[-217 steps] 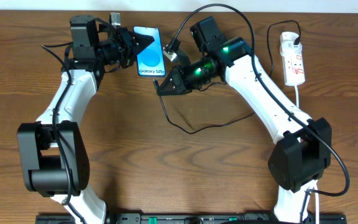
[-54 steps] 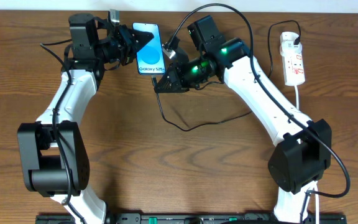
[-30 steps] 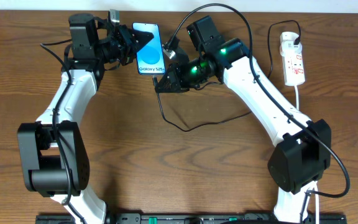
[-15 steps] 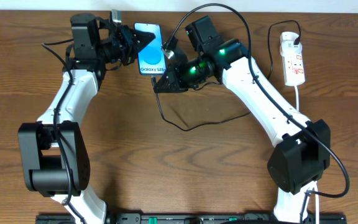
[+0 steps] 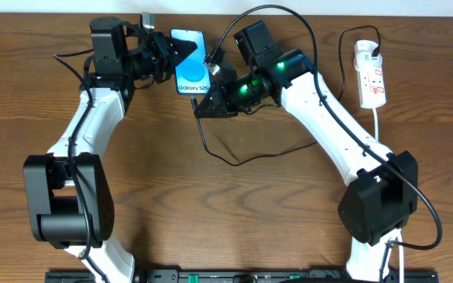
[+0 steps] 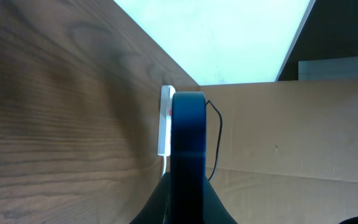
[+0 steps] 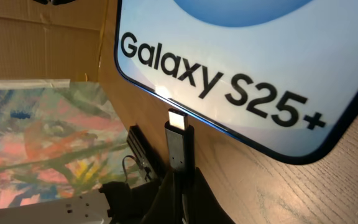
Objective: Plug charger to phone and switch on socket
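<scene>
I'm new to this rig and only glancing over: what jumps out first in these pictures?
The bright blue phone, top centre, is gripped at its side by the left gripper. The right gripper holds the charger tip at its bottom edge. The white socket lies far right.

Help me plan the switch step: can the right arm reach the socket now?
Probably yes: the socket lies on its side, nothing visible between. But the right tool is shut on the charger at the phone and would need to release first.

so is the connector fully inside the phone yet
No, the metal tip of the connector shows bare, just at the bottom edge of the phone.
</scene>
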Controlling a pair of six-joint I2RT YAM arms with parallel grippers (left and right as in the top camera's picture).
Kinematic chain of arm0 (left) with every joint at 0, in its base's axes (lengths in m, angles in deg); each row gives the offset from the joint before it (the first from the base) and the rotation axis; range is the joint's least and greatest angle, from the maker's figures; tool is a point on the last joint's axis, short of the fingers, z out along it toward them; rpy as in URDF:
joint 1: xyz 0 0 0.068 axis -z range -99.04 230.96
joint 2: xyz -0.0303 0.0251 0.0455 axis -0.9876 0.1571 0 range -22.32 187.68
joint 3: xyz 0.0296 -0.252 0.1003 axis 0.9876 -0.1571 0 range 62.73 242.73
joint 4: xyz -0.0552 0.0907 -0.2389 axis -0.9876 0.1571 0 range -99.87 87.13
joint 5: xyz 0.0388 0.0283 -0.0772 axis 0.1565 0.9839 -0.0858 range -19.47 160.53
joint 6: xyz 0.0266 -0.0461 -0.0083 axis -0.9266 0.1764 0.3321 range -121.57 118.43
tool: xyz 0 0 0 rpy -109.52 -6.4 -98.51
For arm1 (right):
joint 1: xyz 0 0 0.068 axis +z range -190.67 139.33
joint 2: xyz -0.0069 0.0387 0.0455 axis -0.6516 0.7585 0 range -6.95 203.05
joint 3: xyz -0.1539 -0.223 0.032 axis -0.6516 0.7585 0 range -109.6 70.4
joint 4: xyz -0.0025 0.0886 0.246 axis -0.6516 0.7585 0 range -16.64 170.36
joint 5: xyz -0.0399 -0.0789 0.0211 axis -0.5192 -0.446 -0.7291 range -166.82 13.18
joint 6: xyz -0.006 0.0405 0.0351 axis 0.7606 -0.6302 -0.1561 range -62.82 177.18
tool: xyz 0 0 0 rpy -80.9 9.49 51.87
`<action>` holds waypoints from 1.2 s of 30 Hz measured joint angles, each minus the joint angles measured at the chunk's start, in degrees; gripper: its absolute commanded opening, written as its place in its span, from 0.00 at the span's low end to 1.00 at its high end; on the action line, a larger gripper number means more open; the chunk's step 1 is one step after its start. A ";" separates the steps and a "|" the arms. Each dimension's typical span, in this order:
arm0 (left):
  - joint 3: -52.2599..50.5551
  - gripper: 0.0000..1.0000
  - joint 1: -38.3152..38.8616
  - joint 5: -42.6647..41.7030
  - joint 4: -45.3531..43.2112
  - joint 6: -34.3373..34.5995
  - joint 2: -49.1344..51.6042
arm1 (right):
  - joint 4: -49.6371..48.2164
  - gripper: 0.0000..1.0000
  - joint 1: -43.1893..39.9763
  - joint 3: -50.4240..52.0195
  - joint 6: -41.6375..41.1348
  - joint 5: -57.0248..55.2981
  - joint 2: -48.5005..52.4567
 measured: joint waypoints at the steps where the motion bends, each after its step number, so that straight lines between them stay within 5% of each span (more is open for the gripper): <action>1: 0.00 0.07 0.00 0.00 0.00 0.00 0.00 | 0.04 0.01 0.00 0.00 0.00 -0.02 0.02; 36: 0.00 0.07 -0.02 0.00 0.00 -0.20 0.00 | 0.35 0.01 -0.79 0.00 0.02 -0.20 0.04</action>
